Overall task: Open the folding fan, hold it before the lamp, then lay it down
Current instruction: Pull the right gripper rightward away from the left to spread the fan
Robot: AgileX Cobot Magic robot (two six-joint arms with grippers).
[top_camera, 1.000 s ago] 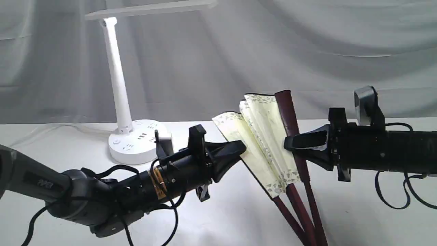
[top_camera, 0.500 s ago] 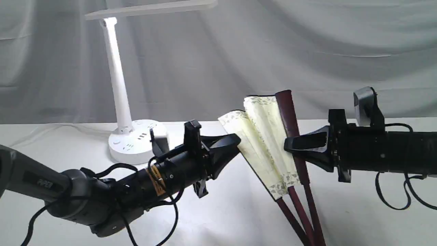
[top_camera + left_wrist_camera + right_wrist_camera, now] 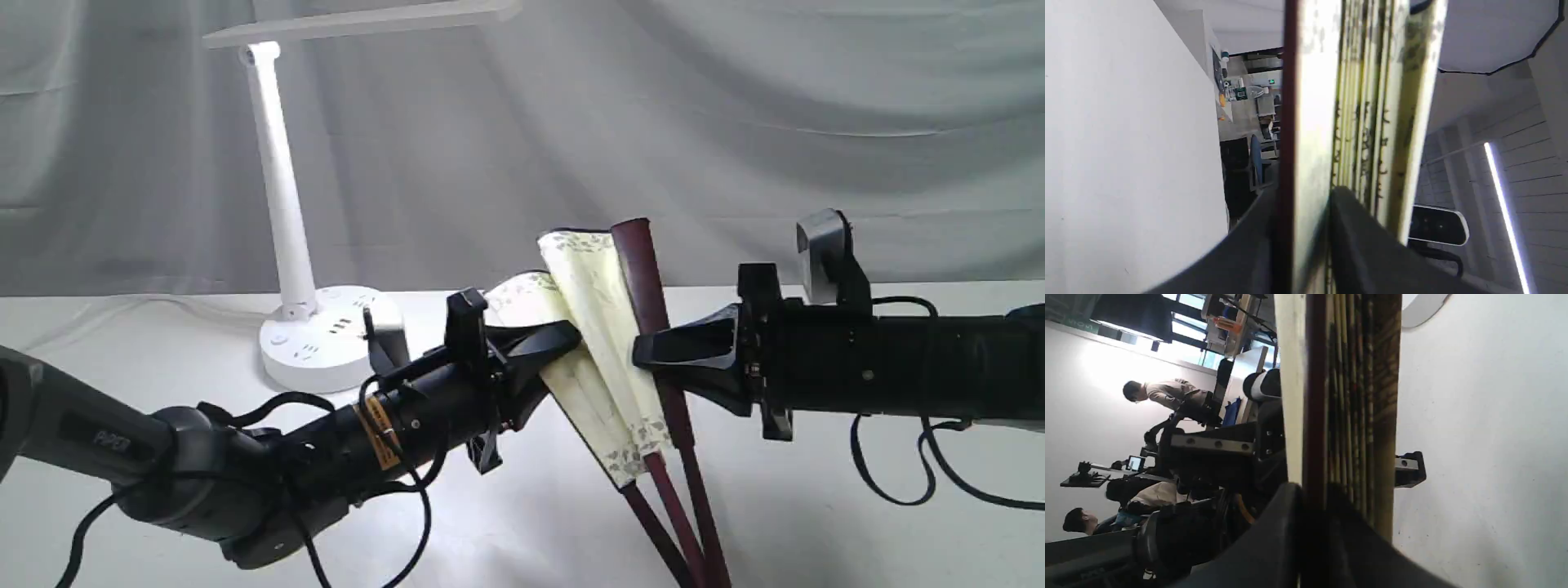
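The folding fan [image 3: 596, 327] stands upright above the table, only partly spread, its cream pleats bunched and its maroon ribs [image 3: 678, 498] running down to the bottom edge. My left gripper [image 3: 563, 339] is partly open at the fan's left edge; in the left wrist view the gripper [image 3: 1306, 237] is around a dark guard and the first pleat [image 3: 1359, 102]. My right gripper [image 3: 647, 353] is shut on the maroon right guard [image 3: 641, 269], seen close in the right wrist view as the gripper [image 3: 1314, 531] clamps it. The white lamp [image 3: 277, 188] stands back left.
The lamp's round base [image 3: 322, 347] with sockets sits on the white table [image 3: 816, 506] just behind the left arm. A grey cloth backdrop [image 3: 735, 122] hangs behind. Loose black cables [image 3: 914, 482] droop under the right arm.
The right gripper has moved left with the maroon guard, carrying the fan toward the lamp. The left gripper opened slightly and the pleats now sit closer together.
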